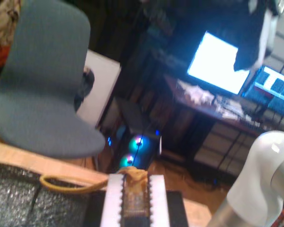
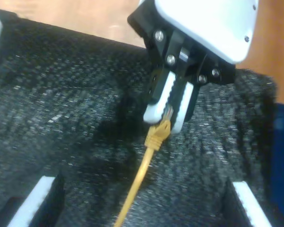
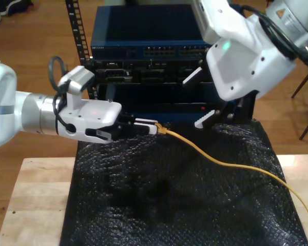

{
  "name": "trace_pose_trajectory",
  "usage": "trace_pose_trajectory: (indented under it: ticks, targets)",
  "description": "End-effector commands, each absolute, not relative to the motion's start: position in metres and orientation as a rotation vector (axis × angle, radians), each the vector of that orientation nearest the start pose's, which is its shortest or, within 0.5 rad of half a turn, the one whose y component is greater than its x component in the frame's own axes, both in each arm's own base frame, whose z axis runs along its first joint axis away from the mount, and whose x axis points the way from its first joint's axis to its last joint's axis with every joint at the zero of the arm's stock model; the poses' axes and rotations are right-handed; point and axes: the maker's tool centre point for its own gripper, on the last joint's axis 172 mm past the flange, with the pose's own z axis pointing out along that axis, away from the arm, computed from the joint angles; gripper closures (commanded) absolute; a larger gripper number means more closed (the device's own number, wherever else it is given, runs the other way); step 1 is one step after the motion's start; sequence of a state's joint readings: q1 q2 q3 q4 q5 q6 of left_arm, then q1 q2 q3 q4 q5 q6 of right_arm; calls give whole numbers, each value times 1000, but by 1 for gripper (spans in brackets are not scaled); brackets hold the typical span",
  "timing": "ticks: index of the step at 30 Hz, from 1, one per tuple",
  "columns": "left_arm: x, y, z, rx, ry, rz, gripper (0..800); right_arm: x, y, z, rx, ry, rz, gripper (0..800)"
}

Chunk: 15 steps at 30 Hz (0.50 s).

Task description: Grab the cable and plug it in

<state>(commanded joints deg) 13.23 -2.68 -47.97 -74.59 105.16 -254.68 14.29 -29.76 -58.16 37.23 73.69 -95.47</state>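
Exterior view: your first end effector (image 3: 153,127) pinches the tip of the cable (image 3: 220,163) over the black mat (image 3: 169,205) on the desk (image 3: 36,200). Your second end effector (image 3: 208,97) hangs open above it.

Just beyond my first gripper (image 3: 153,127), which pinches the cable (image 3: 220,162) at its plug end, the equipment rack (image 3: 149,51) stands close, leaving only a narrow gap ahead of the fingertips. My second gripper (image 3: 208,97) crowds the space off to its far side. Below it, the black foam mat (image 3: 169,205) lies open, crossed only by the cable.
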Motion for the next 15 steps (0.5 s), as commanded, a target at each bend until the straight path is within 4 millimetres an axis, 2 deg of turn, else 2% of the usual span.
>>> trace_pose_trajectory:
  ticks: [8, 15]
  targets:
    - [361, -190, 349, 1287, -898, 720, 794, 337, 236, 425, 1931, 2558, 1134, 13]
    - [353, -191, 358, 1221, -861, 693, 794, 336, 249, 429, 1821, 2480, 1256, 26]
